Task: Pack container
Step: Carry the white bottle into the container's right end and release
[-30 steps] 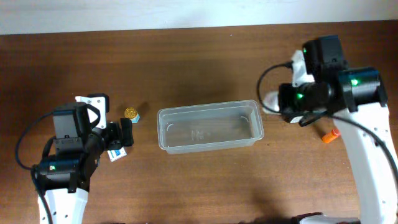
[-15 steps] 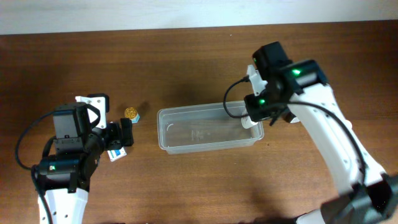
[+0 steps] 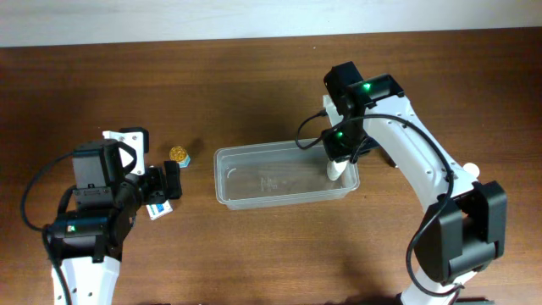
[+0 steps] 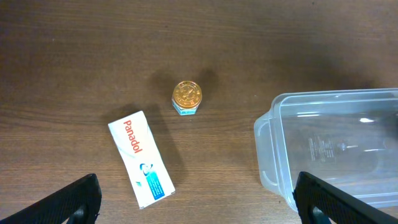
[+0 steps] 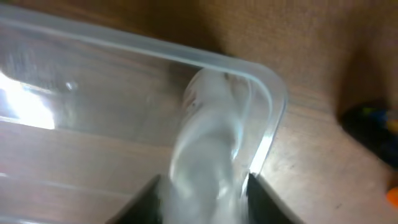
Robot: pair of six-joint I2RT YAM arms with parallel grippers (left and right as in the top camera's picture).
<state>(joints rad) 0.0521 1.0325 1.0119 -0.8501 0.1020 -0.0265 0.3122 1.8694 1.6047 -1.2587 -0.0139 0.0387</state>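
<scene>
Lengthwise left-right, container mouth-up, white bottle at its right end.

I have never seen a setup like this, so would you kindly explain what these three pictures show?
Two robot arms work at a wooden table. One picture looks down from above; the other two come from a camera on each wrist. The left arm hovers with jaws open over a Panadol box, near a gold-lidded jar. The clear container lies in the middle. The jaws of the right arm are opening around a whitish item, too blurred to name, at the container's right end, within its rim.
</scene>
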